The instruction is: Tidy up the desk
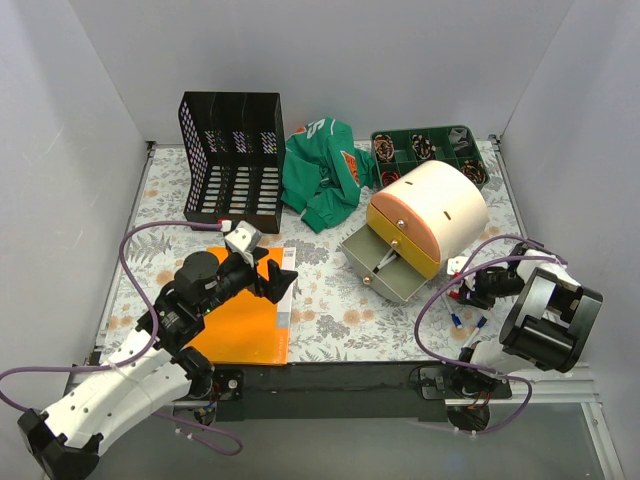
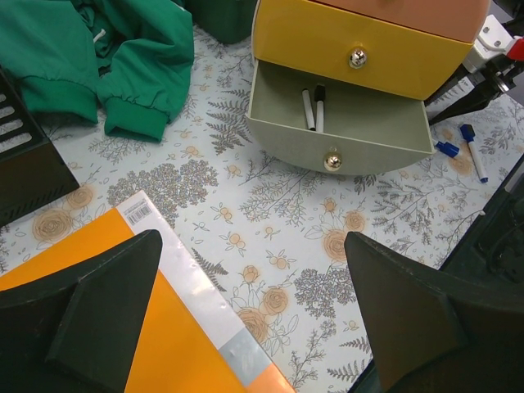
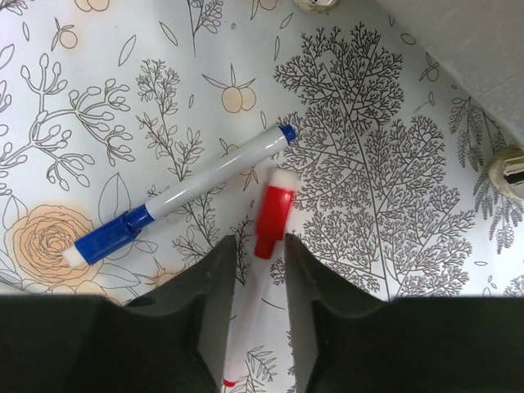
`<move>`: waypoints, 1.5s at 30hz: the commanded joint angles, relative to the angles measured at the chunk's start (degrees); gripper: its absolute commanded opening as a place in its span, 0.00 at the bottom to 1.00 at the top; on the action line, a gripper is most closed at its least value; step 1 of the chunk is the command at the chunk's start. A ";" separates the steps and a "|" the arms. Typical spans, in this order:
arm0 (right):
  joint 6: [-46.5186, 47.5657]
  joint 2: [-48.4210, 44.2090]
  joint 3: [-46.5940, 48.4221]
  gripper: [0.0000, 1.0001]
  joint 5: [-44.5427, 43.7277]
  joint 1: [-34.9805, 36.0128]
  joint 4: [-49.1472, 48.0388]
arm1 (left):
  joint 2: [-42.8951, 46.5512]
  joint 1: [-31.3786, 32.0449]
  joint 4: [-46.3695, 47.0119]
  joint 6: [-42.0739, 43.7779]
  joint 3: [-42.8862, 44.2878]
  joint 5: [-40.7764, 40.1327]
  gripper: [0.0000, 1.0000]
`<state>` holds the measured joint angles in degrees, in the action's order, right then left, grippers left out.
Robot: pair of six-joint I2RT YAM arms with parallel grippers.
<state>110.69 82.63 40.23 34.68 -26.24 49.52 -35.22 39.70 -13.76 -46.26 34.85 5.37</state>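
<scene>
- Left tool (image 2: pixel 252 246): wide, empty, above the surface (image 1: pixel 330 310); orange folder (image 2: pixel 98 311) under 1 finger, not filed.
- Right tool (image 3: pixel 260 241): narrow, straddling the red marker (image 3: pixel 274 209); grip unconfirmed. Blue marker (image 3: pixel 180 196) just beside it.
- Done: 2 pens (image 2: pixel 311 108) in the open drawer (image 2: pixel 327 143) ahead of the left tool.
- Remaining, by judgement: loose markers, folder, green garment (image 1: pixel 320 170).

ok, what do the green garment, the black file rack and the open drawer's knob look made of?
Green garment: soft knit fabric, matte; it lies crumpled in folds with ribbed cuffs.
Black file rack: likely perforated sheet metal, though plastic is possible; walls show a regular hole grid.
Open drawer's knob: polished metal or metallised plastic; bright mirror-like highlights.
</scene>
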 commanded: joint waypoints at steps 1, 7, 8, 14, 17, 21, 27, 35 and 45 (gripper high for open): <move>-0.56 2.10 -1.55 0.33 -3.91 -0.04 -3.37 | -0.20 0.02 -0.48 0.56 1.01 -0.09 0.96; -3.46 0.96 -2.17 0.08 -5.50 -0.04 -4.08 | -0.20 0.11 -0.39 0.56 0.92 -0.18 0.96; -4.60 0.26 -2.35 0.06 -5.50 -0.04 -3.99 | -0.28 0.02 -0.30 0.47 0.92 -0.01 0.96; -6.98 -10.02 -2.61 0.01 -6.11 -0.04 -2.59 | -0.81 0.02 0.57 0.64 0.31 2.71 0.98; -7.16 -15.29 -2.79 0.01 -6.55 -0.04 -1.27 | -1.34 0.02 1.80 1.17 -0.48 7.19 0.98; -4.44 -21.88 -2.44 0.01 -4.01 -0.04 5.38 | -2.04 0.02 3.65 1.17 -1.01 16.40 0.98; 2.24 -28.82 -2.78 0.01 0.57 1.71 14.90 | -3.53 0.02 12.51 -8.21 -2.59 24.42 0.98; -0.64 -31.30 -1.73 0.01 6.01 12.95 20.18 | -12.32 0.20 32.47 -30.71 -5.14 32.86 0.98; -31.13 -31.39 2.84 0.01 15.33 36.76 9.56 | -20.85 3.98 40.48 -47.95 -8.57 26.12 0.97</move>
<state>94.35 51.86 39.62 44.64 4.40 64.23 -54.48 42.22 22.76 -85.27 26.70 35.24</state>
